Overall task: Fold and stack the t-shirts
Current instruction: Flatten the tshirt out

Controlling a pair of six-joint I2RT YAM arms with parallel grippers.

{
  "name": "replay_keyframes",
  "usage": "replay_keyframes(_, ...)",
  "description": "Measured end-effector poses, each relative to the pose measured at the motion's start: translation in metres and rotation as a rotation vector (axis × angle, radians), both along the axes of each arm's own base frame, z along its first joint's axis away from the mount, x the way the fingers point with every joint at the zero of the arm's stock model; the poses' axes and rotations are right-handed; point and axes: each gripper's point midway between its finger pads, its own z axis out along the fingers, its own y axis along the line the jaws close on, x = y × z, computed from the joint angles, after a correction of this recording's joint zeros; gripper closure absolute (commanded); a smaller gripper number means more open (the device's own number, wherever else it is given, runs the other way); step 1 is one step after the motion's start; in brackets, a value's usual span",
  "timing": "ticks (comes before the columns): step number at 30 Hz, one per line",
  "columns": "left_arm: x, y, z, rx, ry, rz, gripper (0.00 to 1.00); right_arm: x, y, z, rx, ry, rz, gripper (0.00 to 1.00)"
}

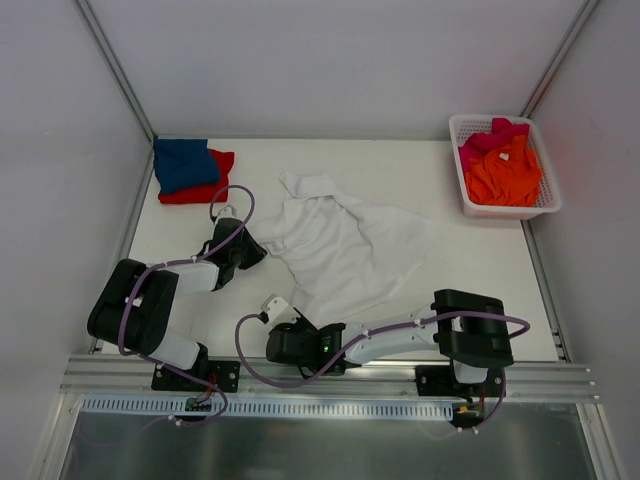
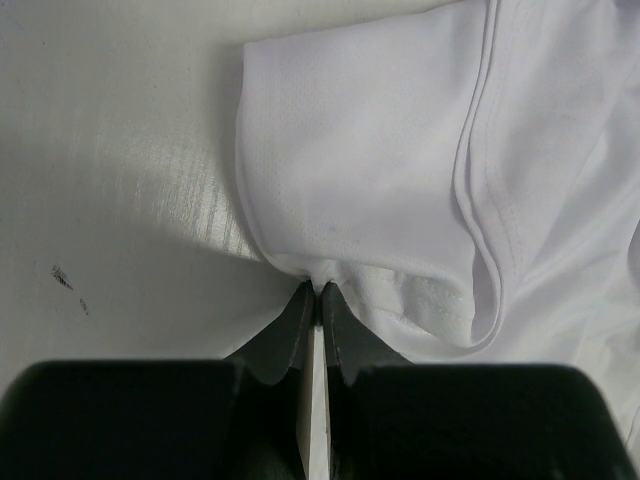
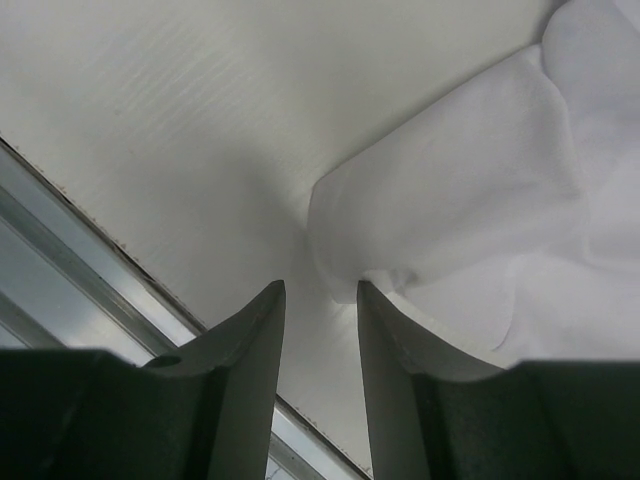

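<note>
Your left gripper point(image 2: 318, 292) is clamped together on a bunched edge of the white t-shirt point(image 2: 400, 150), pinching a small fold just off the counter point(image 1: 390, 170). That hold looks meant to anchor one side so the cloth can be pulled flat.

Your right gripper point(image 3: 318, 290) has its jaws apart and holds nothing. A near corner of the shirt already reaches between the two fingertips, so it seems lined up to take the second hold.

The shirt itself sprawls crumpled mid-counter between the arms. At the far left corner the blue t-shirt point(image 1: 183, 163) sits folded on the red t-shirt point(image 1: 218, 186), likely the stack. The orange t-shirt point(image 1: 505, 178) and pink t-shirt point(image 1: 490, 135) wait in the basket point(image 1: 508, 211) at far right.
</note>
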Motion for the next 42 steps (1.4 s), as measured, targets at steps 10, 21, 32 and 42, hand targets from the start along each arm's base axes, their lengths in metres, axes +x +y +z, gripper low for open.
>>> replay_keyframes(10,0.000,0.000,0.000,0.003,-0.001,-0.003,1.00,0.013,-0.005,-0.003,-0.005,-0.005,-0.023,0.62)
replay_keyframes(21,0.000,0.000,0.000,0.009,-0.003,-0.010,1.00,0.012,-0.010,-0.018,0.020,0.025,-0.040,0.71)
replay_keyframes(32,0.000,0.000,0.000,0.012,-0.003,-0.012,1.00,0.010,-0.007,-0.019,0.091,0.053,-0.071,1.00)
replay_keyframes(42,-0.014,0.006,0.004,0.040,0.033,-0.025,1.00,0.015,-0.024,0.012,0.101,0.018,-0.072,1.00)
